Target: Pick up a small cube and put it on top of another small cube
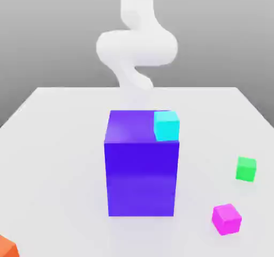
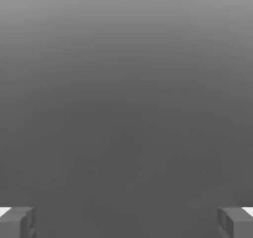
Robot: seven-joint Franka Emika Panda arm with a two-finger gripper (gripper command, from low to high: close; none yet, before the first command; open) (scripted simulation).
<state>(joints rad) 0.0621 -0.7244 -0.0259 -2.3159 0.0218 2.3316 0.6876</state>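
Observation:
The small magenta-pink cube (image 1: 227, 219) lies on the white table near the front, toward the exterior view's right. The small bright-green cube (image 1: 246, 169) sits a little behind it, further to the right, apart from it. My white arm (image 1: 137, 45) rises behind the big blue-purple block, and the block hides its lower end. In the hand view my gripper (image 2: 126, 222) is open, its two grey fingertips (image 2: 17, 222) far apart with nothing between them and plain grey behind.
A tall blue-purple block (image 1: 141, 165) stands mid-table with a small cyan cube (image 1: 167, 125) on its top right corner. An orange cube (image 1: 6, 247) sits at the front left corner. The white table (image 1: 59, 160) spreads around them.

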